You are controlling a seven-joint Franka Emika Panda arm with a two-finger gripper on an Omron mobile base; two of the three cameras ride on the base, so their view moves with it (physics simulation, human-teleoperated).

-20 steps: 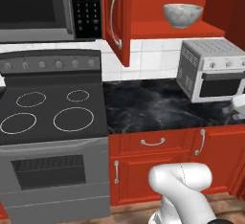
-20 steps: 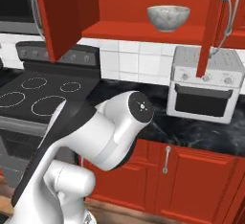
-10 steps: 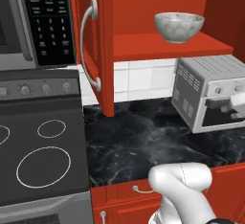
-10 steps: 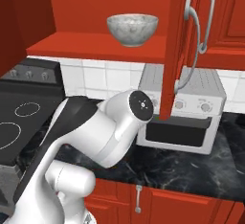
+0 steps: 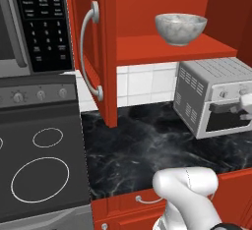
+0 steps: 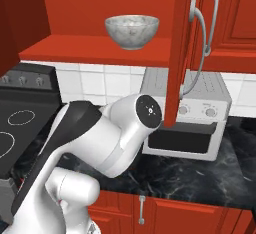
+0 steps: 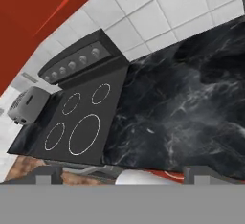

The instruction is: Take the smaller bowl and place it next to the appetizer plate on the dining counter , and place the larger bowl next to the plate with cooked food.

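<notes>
The larger bowl [image 5: 180,28] [image 6: 132,31], grey-white and marbled, stands upright on the red shelf of an open upper cabinet, above the toaster oven. My gripper [image 7: 127,175] is open, with nothing between its two dark fingertips [image 7: 48,174]. It looks down over the black marbled counter and the stove. Part of my white hand [image 5: 244,106] shows at the right edge of the left base view, in front of the toaster oven and well below the bowl. The smaller bowl, the appetizer plate, the dining counter and the plate with cooked food are out of view.
A silver toaster oven [image 5: 216,99] [image 6: 192,115] sits on the black counter [image 5: 147,150] under the shelf. The cabinet's open red doors [image 5: 98,52] [image 6: 182,48] stick out towards me on both sides. The stove [image 5: 39,170] [image 7: 81,122] and microwave [image 5: 29,22] are left.
The whole picture has shifted and grown: the base has driven closer to the open cabinet, so bowl and toaster oven loom larger. The gripper stays open.
</notes>
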